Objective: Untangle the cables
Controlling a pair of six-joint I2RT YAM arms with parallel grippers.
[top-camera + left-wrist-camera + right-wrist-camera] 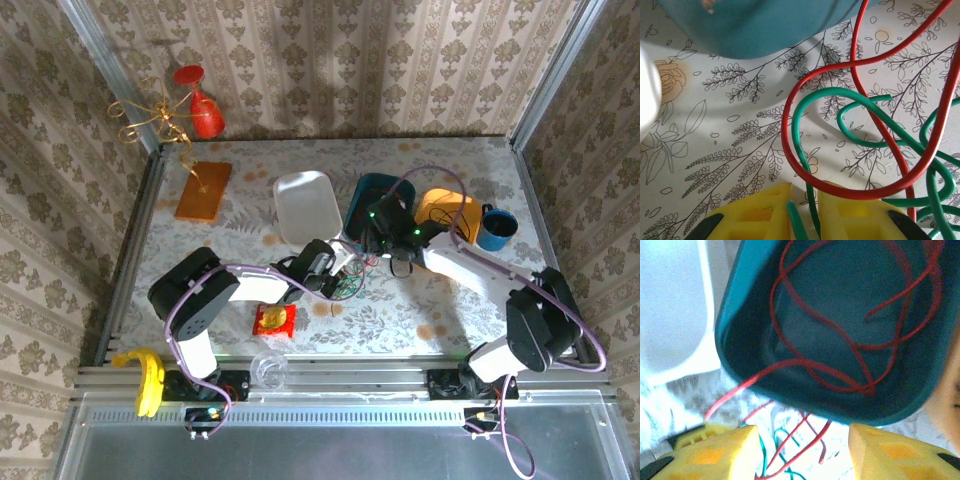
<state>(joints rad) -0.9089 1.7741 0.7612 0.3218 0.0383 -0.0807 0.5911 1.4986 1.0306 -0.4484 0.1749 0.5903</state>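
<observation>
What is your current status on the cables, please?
Left fingers part open around green cable. Right fingers open over teal bin; red cable partly inside, trailing out. Red and green loops interlaced on table.

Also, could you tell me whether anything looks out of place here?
The red cable lies half coiled in the teal bin, spilling over its rim onto the table, where it is looped with the green cable.
</observation>
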